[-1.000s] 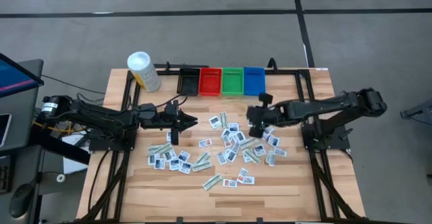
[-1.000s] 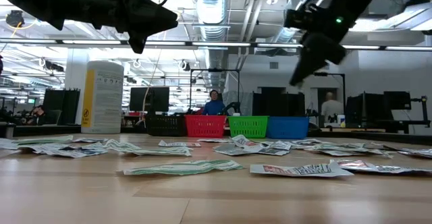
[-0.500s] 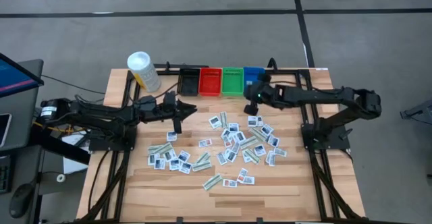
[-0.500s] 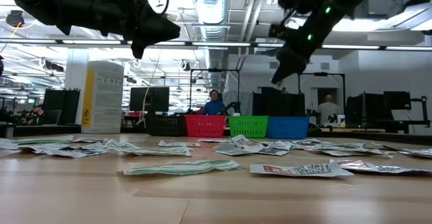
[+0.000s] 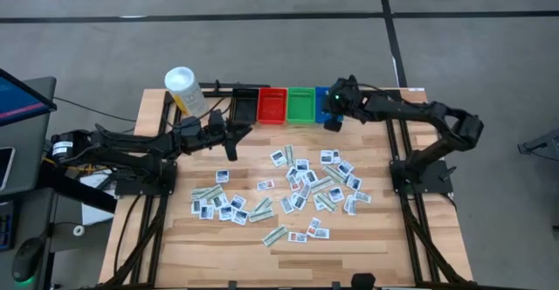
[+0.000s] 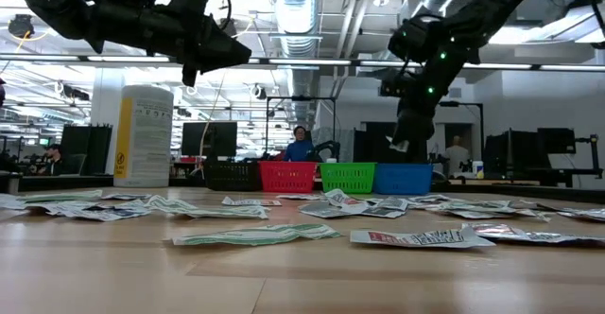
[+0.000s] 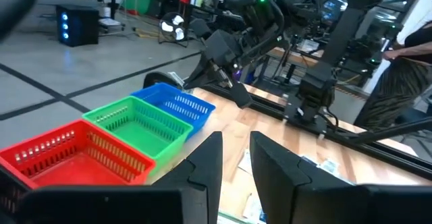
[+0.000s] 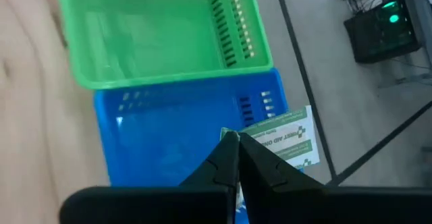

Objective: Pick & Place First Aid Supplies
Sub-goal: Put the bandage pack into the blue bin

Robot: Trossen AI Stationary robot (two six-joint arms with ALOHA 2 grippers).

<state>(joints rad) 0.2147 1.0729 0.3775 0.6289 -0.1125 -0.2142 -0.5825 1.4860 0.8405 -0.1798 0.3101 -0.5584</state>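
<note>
Table (image 5: 358, 238), centre of the high view: most of the first aid supplies (image 5: 297, 185) are still scattered mid-table and lower, loose and flat.

Bins in a row at upper centre: black (image 5: 244, 106), red (image 5: 272, 104), green bin (image 5: 301, 104), blue bin (image 5: 325, 98). White bottle (image 5: 185, 92) upper left, not part of this.

What changed: over the last second I've swung the right arm up from the packet pile to the bin row. The right gripper (image 5: 334, 120) now sits at the blue bin's lower right corner in the high view. In the right wrist view the fingers (image 8: 226, 158) are pinched shut on one white packet (image 8: 283, 140) with green print, hanging over the blue bin (image 8: 175, 136), with part of the packet past the bin's outer edge over the floor.

The left arm has moved toward the bin row. The left gripper (image 5: 230, 141) now hovers just below the black bin. Its fingers (image 7: 202, 170) stand narrowly apart; nothing shows between them in the left wrist view.

My read: carry is done, release is next. The packet overhangs the rim, so I'd nudge the gripper inward before opening or it may drop outside. Plenty of packets left, so it's early in the job.
</note>
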